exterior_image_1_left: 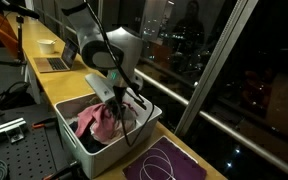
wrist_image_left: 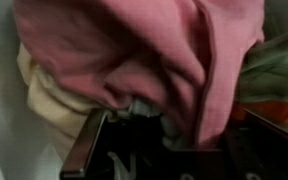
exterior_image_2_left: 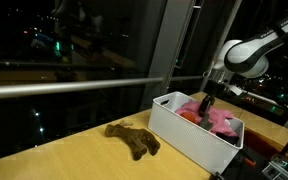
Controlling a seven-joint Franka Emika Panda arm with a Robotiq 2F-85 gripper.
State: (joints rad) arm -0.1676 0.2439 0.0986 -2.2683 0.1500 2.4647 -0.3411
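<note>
A white bin on the yellow table holds a heap of clothes. My gripper reaches down into it from above. In the wrist view a fold of pink cloth is bunched and pinched in my gripper, whose jaws are shut on it. The pink cloth also shows in both exterior views. A cream garment lies to its left and a green one to its right. The fingertips themselves are hidden under the fabric.
A brown stuffed toy animal lies on the table outside the bin. A purple mat with a white cord sits beside the bin. A laptop stands further back. A dark window with a rail runs along the table.
</note>
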